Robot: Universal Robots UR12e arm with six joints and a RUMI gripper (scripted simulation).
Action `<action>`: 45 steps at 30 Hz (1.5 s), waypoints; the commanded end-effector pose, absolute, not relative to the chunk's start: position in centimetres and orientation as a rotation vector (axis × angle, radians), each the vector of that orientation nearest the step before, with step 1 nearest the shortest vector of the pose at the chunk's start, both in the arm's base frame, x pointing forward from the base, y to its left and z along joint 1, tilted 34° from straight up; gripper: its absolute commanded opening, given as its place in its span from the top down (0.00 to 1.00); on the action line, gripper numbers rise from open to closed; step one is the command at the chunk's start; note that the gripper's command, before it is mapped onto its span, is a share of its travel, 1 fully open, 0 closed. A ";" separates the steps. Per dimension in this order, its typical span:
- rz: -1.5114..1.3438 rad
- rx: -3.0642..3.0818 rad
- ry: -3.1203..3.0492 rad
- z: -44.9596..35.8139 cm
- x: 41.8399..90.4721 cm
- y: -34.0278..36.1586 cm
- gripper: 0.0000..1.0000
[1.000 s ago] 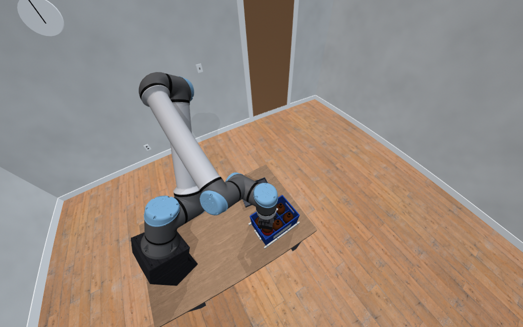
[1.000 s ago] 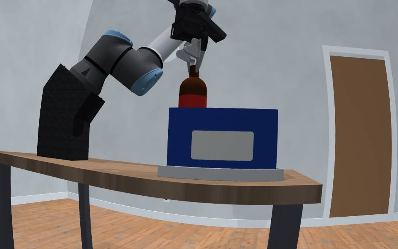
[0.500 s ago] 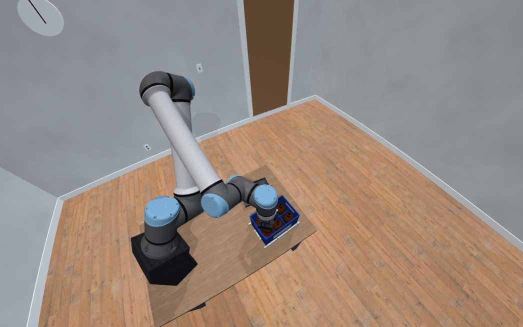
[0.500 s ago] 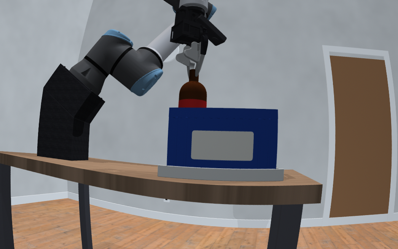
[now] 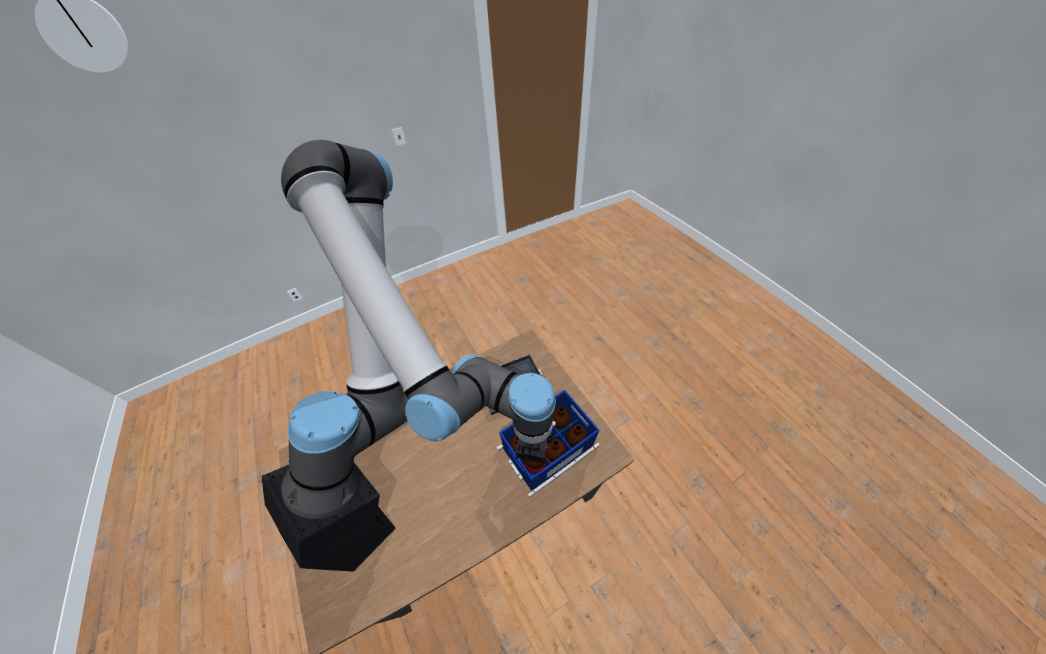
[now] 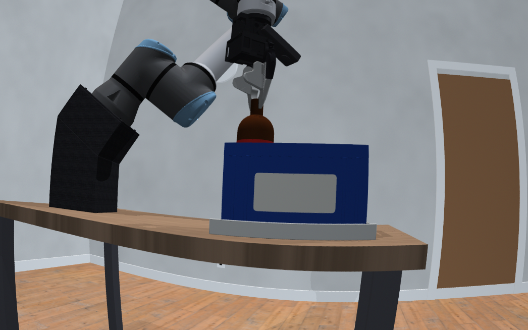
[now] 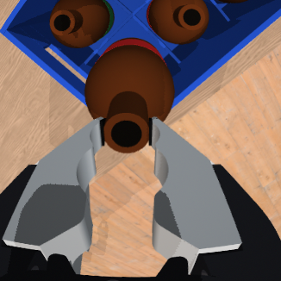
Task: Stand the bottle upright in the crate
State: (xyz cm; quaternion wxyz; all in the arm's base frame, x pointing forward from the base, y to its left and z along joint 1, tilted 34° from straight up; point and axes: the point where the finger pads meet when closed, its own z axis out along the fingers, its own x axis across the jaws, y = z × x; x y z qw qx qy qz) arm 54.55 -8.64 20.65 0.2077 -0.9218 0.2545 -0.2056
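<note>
My gripper is shut on the neck of a brown bottle with a red label. The bottle hangs upright, its lower body inside a corner cell of the blue crate. In the side view only the bottle's shoulder and neck and a thin strip of red label stand above the crate rim, under the gripper. From above, the gripper is over the near left corner of the crate. The dark tray lies behind the arm, mostly hidden.
Several other brown bottles stand upright in the neighbouring crate cells. The crate rests on a grey base plate close to the table's right end and front edge. The robot base stands at the table's left.
</note>
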 end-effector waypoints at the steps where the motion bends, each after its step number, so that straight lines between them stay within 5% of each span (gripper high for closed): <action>1: -0.574 -2.567 0.709 20.3 54.8 -8.6 1.00; 45: -0.574 -2.567 0.709 19.9 55.1 -8.4 1.00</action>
